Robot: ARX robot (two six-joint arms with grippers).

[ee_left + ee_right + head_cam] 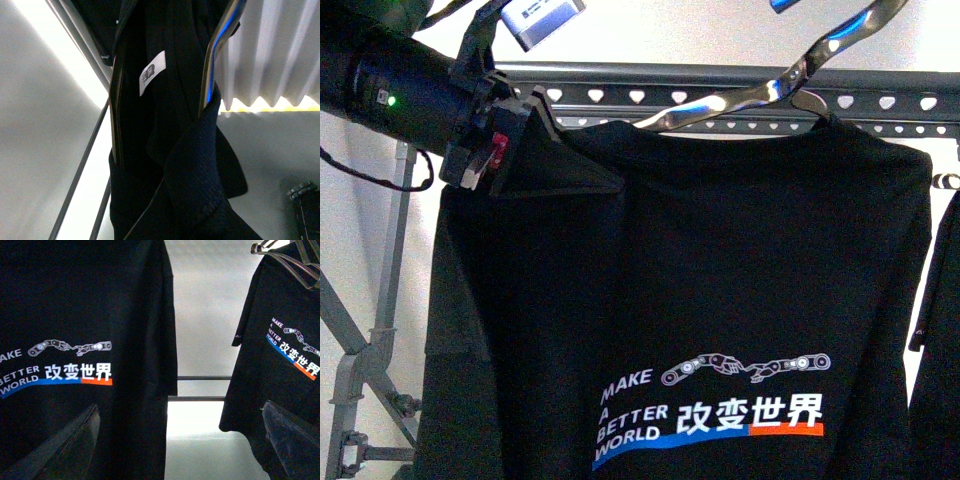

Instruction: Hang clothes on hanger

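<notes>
The clothes [720,280], a black T-shirt with the white "MAKE A BETTER WORLD" print, hang on a shiny chrome wire hanger [760,92] in front of the hanger's dark grey top rail [650,95] with heart-shaped holes. My left gripper [552,152] is shut on the shirt's shoulder just below the rail. In the left wrist view black fabric [190,175] hides the jaws; a white neck label [151,72] and a chrome hanger arm [214,80] show. My right gripper [182,440] is open and empty, level with the shirt's print [60,372].
A second identical black T-shirt [285,350] hangs on its own wire hanger [295,260] to the right; its edge shows in the front view [940,350]. The rack's slanted grey legs [380,340] stand at left. Lower rack bars [200,388] cross behind.
</notes>
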